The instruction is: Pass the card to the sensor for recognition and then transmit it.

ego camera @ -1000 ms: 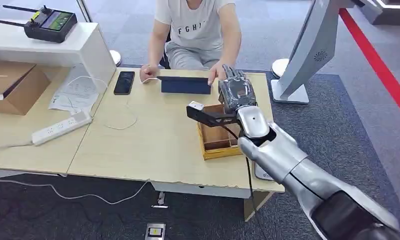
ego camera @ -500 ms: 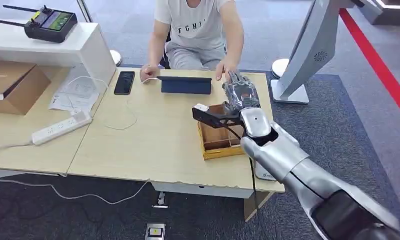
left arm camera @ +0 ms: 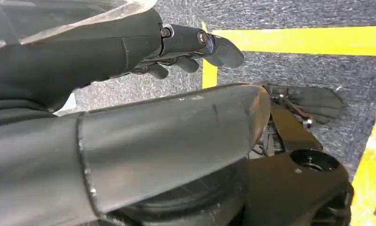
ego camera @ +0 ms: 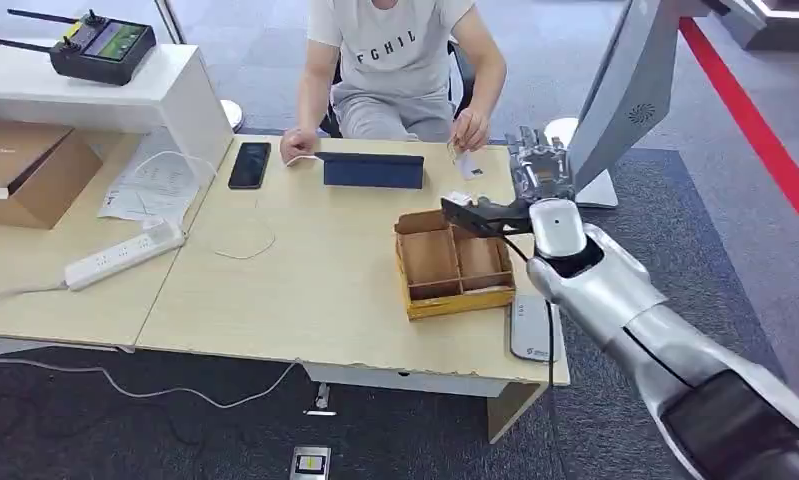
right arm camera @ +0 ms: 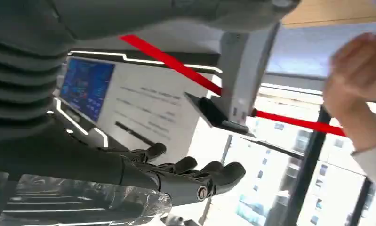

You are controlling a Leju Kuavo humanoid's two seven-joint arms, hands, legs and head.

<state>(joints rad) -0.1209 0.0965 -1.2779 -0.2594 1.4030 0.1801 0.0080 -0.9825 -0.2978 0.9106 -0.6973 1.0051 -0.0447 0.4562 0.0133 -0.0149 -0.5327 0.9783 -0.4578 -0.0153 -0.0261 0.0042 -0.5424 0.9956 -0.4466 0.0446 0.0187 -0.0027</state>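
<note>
Right hand (ego camera: 541,168) raised past the desk's (ego camera: 305,290) far right corner, fingers (right arm camera: 209,175) stretched out side by side and a little apart, holding nothing. Card (ego camera: 469,165) pinched in a person's hand (ego camera: 468,128) just above the desk's far edge, near the right hand but apart from it; small and white, probably, though the head view is too coarse to be sure. Dark tablet (ego camera: 372,170) propped along the far edge beside that card, black phone (ego camera: 248,165) further left on the same edge. Wooden divided tray (ego camera: 453,265) near the right edge, with a grey flat device (ego camera: 531,328) just beside it at the near right corner. White power strip (ego camera: 123,255) on the left side. Left hand (left arm camera: 176,47) hanging over dark carpet with yellow lines, fingers (left arm camera: 221,49) stretched out open with nothing in them.
</note>
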